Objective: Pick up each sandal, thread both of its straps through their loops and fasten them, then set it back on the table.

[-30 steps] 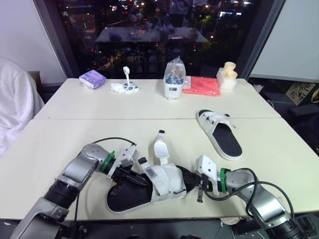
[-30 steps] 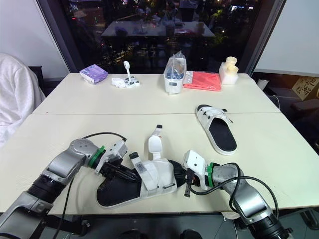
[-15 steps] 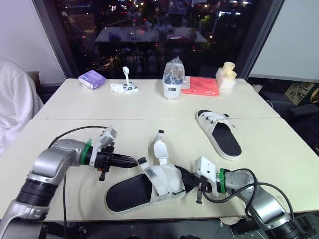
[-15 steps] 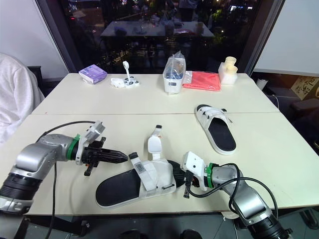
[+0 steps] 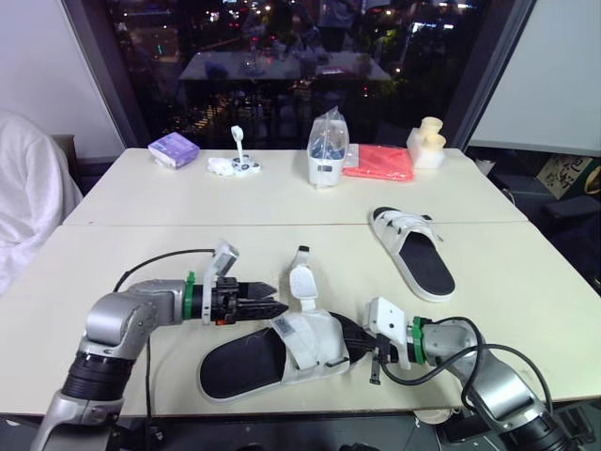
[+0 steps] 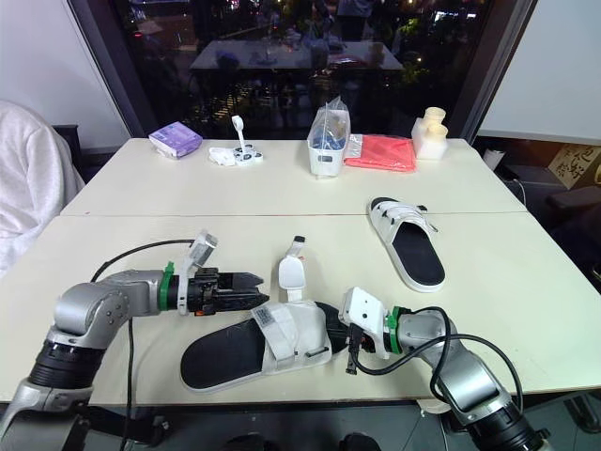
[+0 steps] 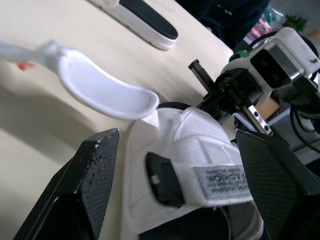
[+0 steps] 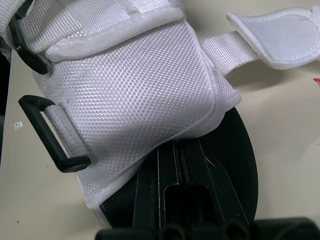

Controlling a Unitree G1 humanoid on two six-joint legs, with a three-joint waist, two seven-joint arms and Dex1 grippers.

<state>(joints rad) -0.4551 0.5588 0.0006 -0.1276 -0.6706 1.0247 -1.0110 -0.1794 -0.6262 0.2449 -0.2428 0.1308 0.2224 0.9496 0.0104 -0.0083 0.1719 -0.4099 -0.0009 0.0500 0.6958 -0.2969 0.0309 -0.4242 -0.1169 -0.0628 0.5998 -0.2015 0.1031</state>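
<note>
At 6 o'clock on the desk (image 5: 113, 263), the near sandal (image 5: 282, 352) is lying between your arms. Your right pincer (image 5: 368, 343) is shut over the toe-end sole at the sandal's 3 o'clock. Your left pincer (image 5: 274, 299) is hovering wide open at its 10 o'clock. I'm judging it light, with a flexing black sole, soft woven mesh upper and floppy webbing. The black loop (image 8: 55, 135) is looking rigid. The padded strap (image 5: 302, 282) is sticking up at 12 o'clock, so I'm suggesting you pinch its tab end. The second sandal (image 5: 413, 252) is sitting at 2 o'clock.

Office, pale tables (image 5: 282, 202), dark night window (image 5: 282, 56)
</note>
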